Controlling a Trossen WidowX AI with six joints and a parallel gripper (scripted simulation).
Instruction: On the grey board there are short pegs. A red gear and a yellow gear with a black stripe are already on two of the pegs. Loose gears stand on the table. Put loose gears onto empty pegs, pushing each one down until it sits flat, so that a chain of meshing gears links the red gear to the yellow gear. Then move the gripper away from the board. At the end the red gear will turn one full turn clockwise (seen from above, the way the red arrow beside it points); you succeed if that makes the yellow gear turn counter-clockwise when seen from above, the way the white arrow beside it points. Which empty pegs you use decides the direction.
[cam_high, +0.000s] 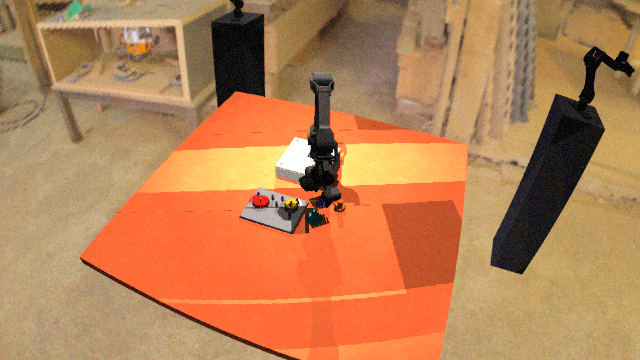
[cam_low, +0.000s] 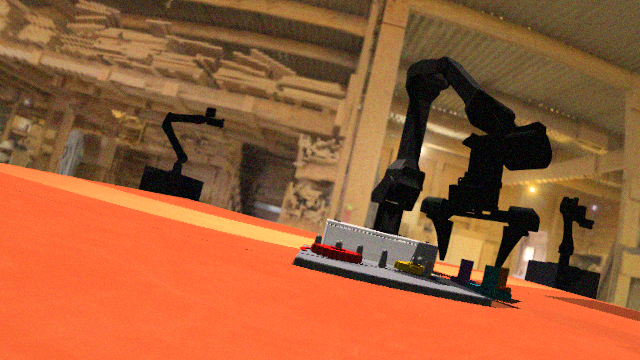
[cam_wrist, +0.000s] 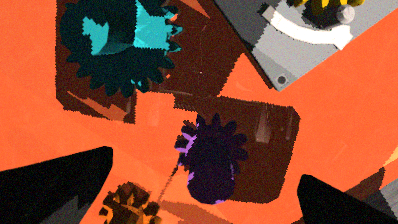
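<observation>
My gripper (cam_low: 471, 262) (cam_wrist: 206, 170) is open and empty, pointing down above the purple gear (cam_high: 320, 203) (cam_low: 465, 272) (cam_wrist: 211, 185), which stands between the fingers' lines in the wrist view. The larger teal gear (cam_high: 313, 216) (cam_low: 491, 277) (cam_wrist: 150, 35) stands near the board's corner. The small orange gear (cam_high: 339, 205) (cam_low: 503, 279) (cam_wrist: 131, 207) stands near the left finger in the wrist view. The grey board (cam_high: 270, 220) (cam_low: 390, 280) (cam_wrist: 265, 45) bears the red gear (cam_high: 260, 201) (cam_low: 336, 253), the yellow gear (cam_high: 291, 203) (cam_low: 409, 268) and several empty pegs, one peg (cam_low: 383, 259) between them.
A white box (cam_high: 295, 160) (cam_low: 370, 239) stands behind the board, beside the arm's base. The white arrow (cam_wrist: 312, 34) lies by the yellow gear. Dark shadows cross the loose gears. Other arms on black pedestals stand beyond the orange table (cam_high: 225, 260).
</observation>
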